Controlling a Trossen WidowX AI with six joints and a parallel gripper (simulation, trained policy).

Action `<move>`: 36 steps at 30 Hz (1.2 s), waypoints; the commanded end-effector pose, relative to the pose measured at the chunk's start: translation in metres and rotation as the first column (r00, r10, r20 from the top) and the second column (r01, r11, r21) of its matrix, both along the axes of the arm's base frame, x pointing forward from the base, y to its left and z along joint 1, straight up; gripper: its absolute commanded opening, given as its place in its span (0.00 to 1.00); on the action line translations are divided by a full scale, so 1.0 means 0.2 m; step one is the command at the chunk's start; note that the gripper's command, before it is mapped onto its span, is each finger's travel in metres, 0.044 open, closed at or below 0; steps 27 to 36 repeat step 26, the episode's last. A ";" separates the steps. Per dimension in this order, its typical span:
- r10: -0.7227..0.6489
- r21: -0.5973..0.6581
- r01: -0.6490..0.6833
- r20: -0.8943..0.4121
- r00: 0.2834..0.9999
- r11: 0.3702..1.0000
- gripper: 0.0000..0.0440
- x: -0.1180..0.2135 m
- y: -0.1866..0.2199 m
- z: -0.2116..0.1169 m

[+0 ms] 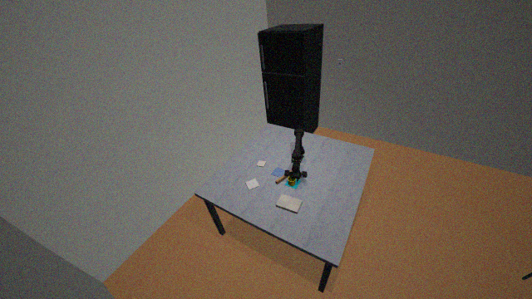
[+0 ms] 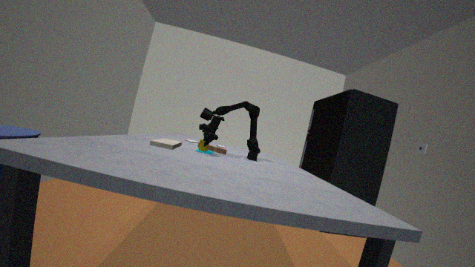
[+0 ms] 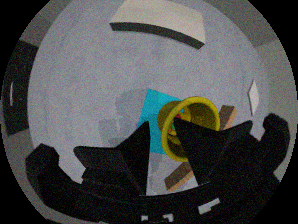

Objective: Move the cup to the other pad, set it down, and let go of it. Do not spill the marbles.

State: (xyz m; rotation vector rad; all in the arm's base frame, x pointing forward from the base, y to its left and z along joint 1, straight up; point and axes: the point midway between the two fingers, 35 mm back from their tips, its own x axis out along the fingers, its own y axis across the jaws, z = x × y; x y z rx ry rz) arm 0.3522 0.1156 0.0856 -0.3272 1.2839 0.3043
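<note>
The yellow cup (image 1: 292, 182) (image 2: 202, 145) (image 3: 201, 111) stands on the cyan pad (image 1: 296, 186) (image 2: 210, 152) (image 3: 154, 100), looking upright, toward one side of the pad. Several coloured marbles (image 3: 178, 117) show inside it in the wrist view. My gripper (image 1: 293, 177) (image 2: 206, 143) (image 3: 161, 122) is partly open at the cup. One finger reaches inside the rim and the other is outside, with a gap to the wall. The blue pad (image 1: 278, 172) lies bare on the other side of the wooden bar. The fingers hide part of the cup and marbles.
The wooden bar (image 1: 280, 179) (image 2: 221, 150) (image 3: 227, 116) lies close beside the cup, between the pads. A pale flat block (image 1: 289, 203) (image 2: 165, 143) (image 3: 160, 17) lies beyond the cyan pad. Two small white squares lie past the blue pad. A dark fridge (image 1: 291, 79) stands behind the table.
</note>
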 end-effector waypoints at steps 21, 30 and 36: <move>-0.028 0.111 0.016 0.101 0.994 0.994 0.69 -0.08 -0.02 0.34; -0.050 0.127 0.033 0.132 0.990 0.991 0.97 -0.07 -0.04 0.42; -0.050 0.127 0.033 0.132 0.990 0.991 0.97 -0.07 -0.04 0.42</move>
